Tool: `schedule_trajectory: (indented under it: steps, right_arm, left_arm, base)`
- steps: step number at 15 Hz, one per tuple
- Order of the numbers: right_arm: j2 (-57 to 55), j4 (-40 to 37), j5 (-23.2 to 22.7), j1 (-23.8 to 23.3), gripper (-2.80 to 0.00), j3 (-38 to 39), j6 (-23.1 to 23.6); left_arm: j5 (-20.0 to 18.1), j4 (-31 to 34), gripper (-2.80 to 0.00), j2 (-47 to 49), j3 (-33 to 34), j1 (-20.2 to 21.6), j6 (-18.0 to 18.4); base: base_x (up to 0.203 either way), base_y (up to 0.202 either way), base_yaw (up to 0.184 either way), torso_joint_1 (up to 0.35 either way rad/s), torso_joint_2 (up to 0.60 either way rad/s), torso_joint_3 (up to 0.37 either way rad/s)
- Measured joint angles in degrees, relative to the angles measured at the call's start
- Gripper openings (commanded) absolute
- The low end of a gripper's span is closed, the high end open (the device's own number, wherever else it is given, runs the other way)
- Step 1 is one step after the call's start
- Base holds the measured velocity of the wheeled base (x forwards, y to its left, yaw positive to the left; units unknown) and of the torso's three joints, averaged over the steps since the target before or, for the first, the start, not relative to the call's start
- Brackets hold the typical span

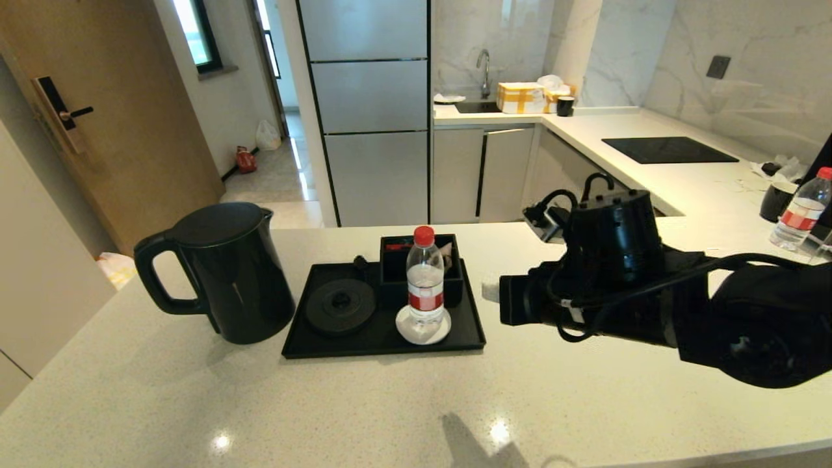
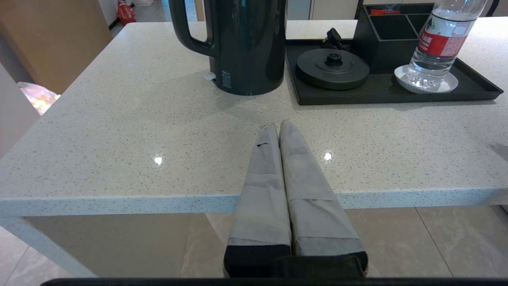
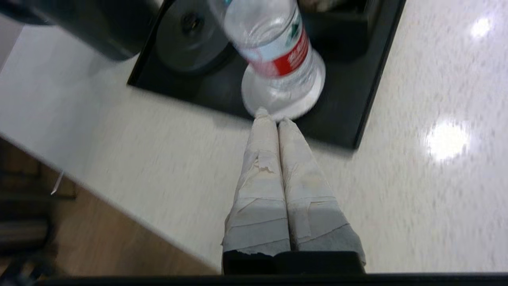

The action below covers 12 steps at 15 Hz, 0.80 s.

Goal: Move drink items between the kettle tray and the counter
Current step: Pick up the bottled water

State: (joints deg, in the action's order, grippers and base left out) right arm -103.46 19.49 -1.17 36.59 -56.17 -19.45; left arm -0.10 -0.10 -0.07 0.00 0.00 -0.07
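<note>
Two claws show, both clenched on nothing. The right claw (image 3: 274, 116) has its taped fingers (image 3: 264, 159) pressed together, hanging over the desk (image 1: 585, 403) just beside the near rim of the tray (image 1: 383, 348), tips aimed at the coaster (image 3: 307, 104). In the head view only the right arm's black body is seen, reaching in across the desk toward the tray's right side; the fingers themselves are hidden there but for their pale tips.

The bottle (image 1: 425, 276), red cap up, stands upright on the white coaster in the tray's near right corner. Behind the bottle sits the box (image 1: 396, 273); beside the coaster, on the tray's left half, lies the round base (image 1: 340, 305) with nothing on it.

The kettle (image 1: 227, 273) stands on the desk just off the tray's left rim, handle turned away from the tray.

The left claw (image 2: 278, 126) hovers at the desk's near edge, fingers (image 2: 264, 174) closed flat against each other, well apart from the tray and pointing toward the kettle

Far from the tray, a second bottle (image 1: 801, 211) stands beside a mug (image 1: 777, 200) on the desk at the right
</note>
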Motion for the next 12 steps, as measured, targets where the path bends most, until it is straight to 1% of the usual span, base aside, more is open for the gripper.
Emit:
schedule_trajectory:
  steps: [2,3,9,12]
  right_arm:
    - [-3.21,3.24,1.64,0.46,-2.8,-0.67,1.14]
    - [-4.49,4.24,1.87,0.59,0.0,-1.04,1.48]
    - [-12.7,6.9,2.11,0.67,0.0,-7.27,1.79]
    - [-15.87,9.83,2.41,0.51,0.0,-10.24,1.88]
  left_arm:
    - [0.02,-0.01,-2.8,0.0,0.0,0.0,0.02]
    - [0.0,-0.01,-2.8,0.0,0.0,0.0,0.01]
    - [0.0,0.0,-2.8,0.0,0.0,0.0,-0.02]
    - [-0.01,0.02,-2.8,0.0,0.0,0.0,0.02]
  base:
    - [0.0,0.0,0.0,0.0,0.0,0.0]
    - [0.0,0.0,0.0,0.0,0.0,0.0]
    - [0.0,0.0,0.0,0.0,0.0,0.0]
    - [0.0,0.0,0.0,0.0,0.0,0.0]
